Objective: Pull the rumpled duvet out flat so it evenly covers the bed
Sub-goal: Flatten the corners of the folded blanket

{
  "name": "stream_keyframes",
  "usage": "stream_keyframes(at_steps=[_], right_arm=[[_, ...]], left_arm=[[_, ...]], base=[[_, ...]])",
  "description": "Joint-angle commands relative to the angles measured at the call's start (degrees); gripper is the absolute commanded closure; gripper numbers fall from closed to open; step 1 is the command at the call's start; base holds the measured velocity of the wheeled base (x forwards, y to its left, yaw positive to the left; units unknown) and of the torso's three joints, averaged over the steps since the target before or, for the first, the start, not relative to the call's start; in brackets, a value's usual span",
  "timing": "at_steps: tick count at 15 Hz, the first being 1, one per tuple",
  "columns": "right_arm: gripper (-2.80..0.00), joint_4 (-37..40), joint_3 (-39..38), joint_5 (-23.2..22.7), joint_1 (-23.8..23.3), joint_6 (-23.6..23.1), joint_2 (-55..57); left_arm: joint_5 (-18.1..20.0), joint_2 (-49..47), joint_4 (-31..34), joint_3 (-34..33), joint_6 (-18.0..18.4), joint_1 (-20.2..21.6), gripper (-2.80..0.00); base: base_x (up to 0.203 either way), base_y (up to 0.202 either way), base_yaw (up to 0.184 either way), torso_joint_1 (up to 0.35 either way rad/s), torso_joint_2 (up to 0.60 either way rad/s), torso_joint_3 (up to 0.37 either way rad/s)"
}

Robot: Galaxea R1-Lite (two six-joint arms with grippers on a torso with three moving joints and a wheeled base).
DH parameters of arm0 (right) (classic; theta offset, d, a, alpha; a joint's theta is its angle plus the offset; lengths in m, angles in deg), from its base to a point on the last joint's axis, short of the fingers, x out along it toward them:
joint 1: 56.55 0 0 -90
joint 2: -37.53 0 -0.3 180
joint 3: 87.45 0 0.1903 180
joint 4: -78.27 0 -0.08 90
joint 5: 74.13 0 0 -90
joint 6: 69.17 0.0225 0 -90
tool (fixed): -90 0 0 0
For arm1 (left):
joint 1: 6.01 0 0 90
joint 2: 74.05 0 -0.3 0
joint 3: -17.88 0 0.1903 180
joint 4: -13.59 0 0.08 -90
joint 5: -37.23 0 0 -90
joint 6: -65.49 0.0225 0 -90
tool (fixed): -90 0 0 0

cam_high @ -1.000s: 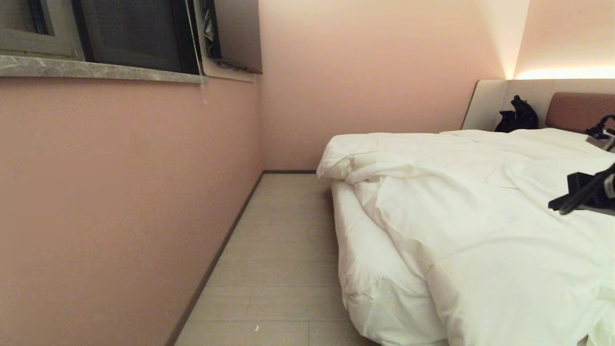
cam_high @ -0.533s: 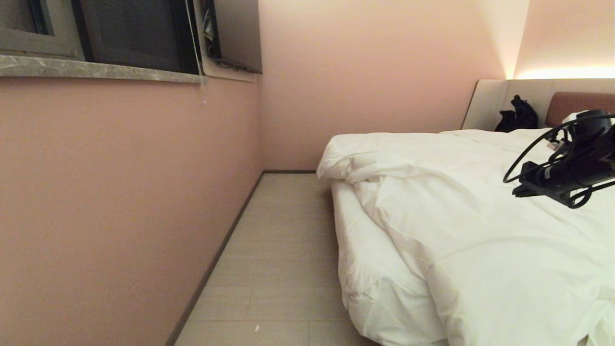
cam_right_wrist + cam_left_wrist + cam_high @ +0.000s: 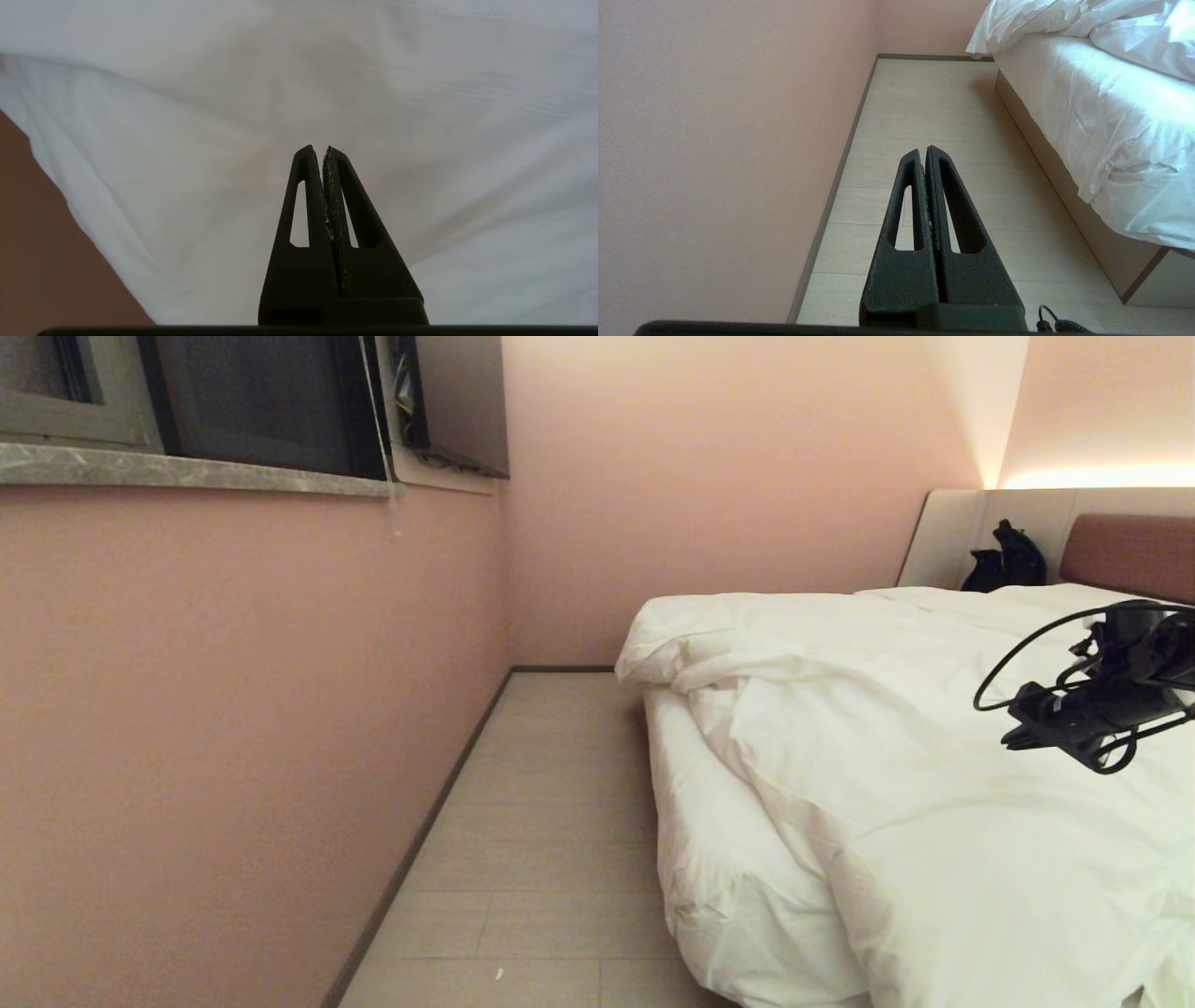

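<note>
The white duvet (image 3: 887,709) lies rumpled on the bed (image 3: 728,859), bunched in a thick fold along the bed's left edge, with the mattress sheet showing below it. My right gripper (image 3: 1018,726) hovers over the duvet at the right side of the head view, pointing left. In the right wrist view this gripper (image 3: 322,149) is shut and empty, just above the duvet (image 3: 373,93). My left gripper (image 3: 923,149) is shut and empty, parked high over the floor beside the bed (image 3: 1064,186). The duvet's (image 3: 1064,14) folded corner overhangs the mattress there.
A pink wall (image 3: 233,709) with a stone window sill (image 3: 187,471) runs along the left. A narrow strip of pale floor (image 3: 551,821) separates it from the bed. A black bag-like object (image 3: 1004,560) sits by the reddish-brown headboard (image 3: 1130,551).
My right arm has swung in from the right edge, up and leftward over the duvet, then sunk a little. Its gripper stayed shut. The duvet has not moved.
</note>
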Motion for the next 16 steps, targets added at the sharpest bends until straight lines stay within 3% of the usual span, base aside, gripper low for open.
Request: stream_keyframes(at_steps=[1, 2, 3, 16], right_arm=[[0.00, 0.11, 0.43, -0.09, -0.29, 0.11, 1.63], [0.00, 0.11, 0.78, -0.09, -0.29, 0.17, 1.91], [-2.80, -0.15, 0.95, -0.09, -0.29, 0.19, 1.98], [-2.80, 0.46, 0.95, 0.97, -0.99, 0.37, 1.89]], left_arm=[[0.00, 0.02, 0.03, 0.00, -0.03, 0.01, 0.00], [0.00, 0.02, 0.03, 0.00, -0.03, 0.01, 0.00], [0.00, 0.02, 0.03, 0.00, -0.03, 0.01, 0.00], [0.00, 0.02, 0.03, 0.00, -0.03, 0.01, 0.00]], base=[[0.000, 0.000, 0.000, 0.000, 0.00, 0.000], [0.000, 0.000, 0.000, 0.000, 0.00, 0.000], [0.000, 0.000, 0.000, 0.000, 0.00, 0.000], [0.000, 0.000, 0.000, 0.000, 0.00, 0.000]])
